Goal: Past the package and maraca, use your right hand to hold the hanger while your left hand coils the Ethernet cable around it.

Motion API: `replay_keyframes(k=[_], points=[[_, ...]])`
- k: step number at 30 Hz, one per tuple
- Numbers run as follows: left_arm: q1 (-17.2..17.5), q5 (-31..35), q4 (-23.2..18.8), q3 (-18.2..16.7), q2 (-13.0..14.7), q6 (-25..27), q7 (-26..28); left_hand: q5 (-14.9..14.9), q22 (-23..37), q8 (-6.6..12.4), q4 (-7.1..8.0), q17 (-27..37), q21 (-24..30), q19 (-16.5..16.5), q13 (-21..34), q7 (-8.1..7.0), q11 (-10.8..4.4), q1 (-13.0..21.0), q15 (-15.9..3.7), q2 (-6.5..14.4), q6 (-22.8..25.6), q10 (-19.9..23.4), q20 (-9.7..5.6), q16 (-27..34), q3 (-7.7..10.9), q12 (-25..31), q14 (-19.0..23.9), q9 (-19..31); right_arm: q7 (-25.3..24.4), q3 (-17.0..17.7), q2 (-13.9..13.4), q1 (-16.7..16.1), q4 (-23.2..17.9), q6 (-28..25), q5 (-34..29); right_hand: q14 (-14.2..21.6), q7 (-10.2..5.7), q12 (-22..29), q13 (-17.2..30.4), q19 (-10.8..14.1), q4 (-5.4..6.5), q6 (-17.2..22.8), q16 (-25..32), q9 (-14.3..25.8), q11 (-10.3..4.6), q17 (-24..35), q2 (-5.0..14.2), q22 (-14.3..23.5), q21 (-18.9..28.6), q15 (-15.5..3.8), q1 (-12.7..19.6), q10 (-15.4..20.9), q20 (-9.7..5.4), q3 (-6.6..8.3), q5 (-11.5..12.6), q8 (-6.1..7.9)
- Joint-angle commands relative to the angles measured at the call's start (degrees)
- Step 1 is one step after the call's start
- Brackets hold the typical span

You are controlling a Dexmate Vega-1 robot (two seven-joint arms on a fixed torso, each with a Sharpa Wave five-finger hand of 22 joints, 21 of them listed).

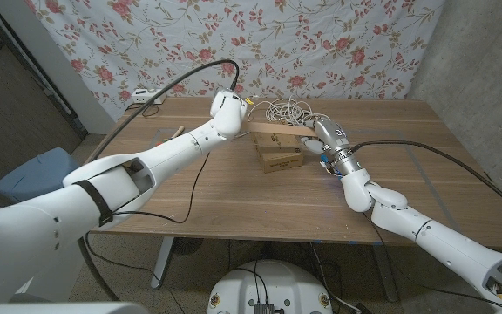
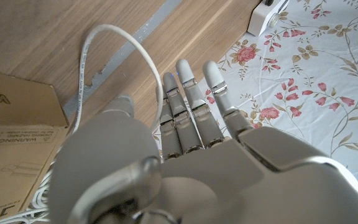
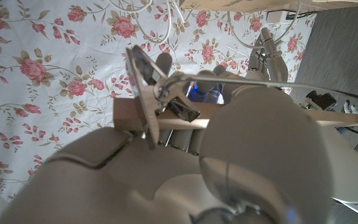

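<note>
1. here, the right hand (image 1: 322,133) grips the wooden hanger (image 1: 277,128); its bar and metal clip (image 3: 143,93) lie across the closed fingers.
2. the left hand (image 2: 185,134) has straight, close fingers; the white ethernet cable (image 2: 114,46) loops beside them.
3. the cardboard package (image 1: 279,154) sits below the hanger.

The cardboard package (image 2: 17,124) reads "WARNING" in small print.

Right hand (image 3: 229,143) gripping wooden hanger (image 3: 166,118) with metal clip, white cable (image 3: 185,18), floral backdrop (image 3: 42,74)
</note>
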Motion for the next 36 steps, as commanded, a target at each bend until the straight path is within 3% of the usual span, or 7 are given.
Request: replay_keyframes(k=[1,6,10,13,17,27,36], points=[[1.6,-10.0,1.5,0.4,0.2,2.9,14.3,-1.8,0.0,1.15,-4.66,0.3,1.9,2.4,-0.4,-0.71,-1.25,6.7,-4.78,3.1,5.4,5.1,-0.6,1.1,6.29,1.2,3.7,0.3,0.4,-0.2,0.1,0.6,0.5,-0.1,0.0,-0.1,0.11,0.2,-0.1,0.3,0.06,0.3,0.4,0.1,-0.1,0.2,7.77,0.1,-0.1,-4.47,-6.9,0.5,-5.27,0.34,0.2,0.38],[4.5,-15.6,-1.3,-2.6,1.1,4.0,25.1,-3.3,0.1,1.84,-5.85,3.2,4.6,5.0,1.1,0.72,-3.04,9.5,-5.77,3.8,10.1,11.8,-1.58,4.4,10.99,3.8,9.8,1.1,0.5,-0.4,0.2,0.9,0.3,-0.4,-0.4,-0.1,0.16,0.3,0.1,0.3,0.06,0.3,0.4,0.1,0.05,0.2,7.77,0.1,-0.1,-4.47,-6.9,0.4,-5.24,0.33,0.2,0.43],[6.4,-20.6,-4.0,-5.5,1.7,4.5,31.2,-0.5,-0.3,2.7,-0.33,7.1,5.6,6.5,7.7,1.51,-3.74,6.4,-4.72,3.2,9.8,17.5,-0.85,7.3,12.42,9.9,13.1,5.0,0.6,-0.4,0.3,1.0,0.2,-0.6,-0.5,-0.1,0.15,0.4,0.3,0.2,0.07,0.2,0.4,0.2,-0.08,0.2,7.76,0.1,-0.1,-4.47,-6.9,0.4,-5.26,0.32,0.3,0.47],[8.3,-25.6,-6.8,-8.8,2.2,3.8,36.2,5.7,0.0,5.75,5.68,15.7,6.9,10.3,29.2,1.56,-5.01,3.5,-4.05,2.0,9.1,17.1,-2.49,9.8,14.29,26.9,19.0,14.5,0.7,-0.6,0.4,1.0,0.1,-1.0,-0.7,-0.1,0.12,0.3,0.0,0.3,0.07,0.3,0.4,0.1,0.0,0.2,7.76,0.1,-0.1,-4.47,-6.9,0.4,-5.27,0.32,0.3,0.42],[9.7,-30.5,-10.4,-11.5,3.3,2.8,40.4,11.4,6.0,12.32,10.3,32.0,11.7,16.1,57.4,3.42,-1.72,-0.9,-3.11,-0.8,6.0,18.6,-4.47,18.8,19.95,45.8,23.9,28.0,0.9,-0.8,0.4,1.1,0.2,-1.1,-0.8,-0.2,0.21,0.1,-0.2,0.3,0.06,0.2,0.4,0.2,-0.1,0.2,7.75,0.1,-0.1,-4.47,-6.8,0.5,-5.27,0.31,0.3,0.47],[8.9,-38.8,-18.5,-15.4,6.2,3.3,41.8,12.5,10.0,17.92,10.32,41.4,12.8,17.4,58.5,4.87,-1.17,-5.0,-3.61,-0.6,4.6,20.8,-4.35,24.7,22.93,52.1,25.1,36.1,0.9,-0.9,0.5,0.9,-0.5,-1.8,-0.8,-0.2,0.05,-0.2,-0.7,0.3,0.07,0.2,0.4,0.2,-0.06,0.2,7.74,0.1,-0.2,-4.46,-6.8,0.4,-5.28,0.28,0.3,0.53],[10.3,-42.0,-20.8,-18.6,6.1,-1.3,54.1,12.4,10.2,20.18,10.01,44.4,12.8,17.6,58.5,5.01,-1.36,-6.0,-3.89,-0.4,3.7,20.3,-4.38,26.2,23.84,53.9,24.7,39.5,0.8,-0.7,0.5,0.3,-1.7,-2.6,-1.0,-0.2,0.01,0.3,0.1,0.3,0.09,0.2,0.4,0.3,-0.03,0.2,7.74,0.1,-0.2,-4.47,-6.8,0.3,-5.26,0.22,0.3,0.6]])
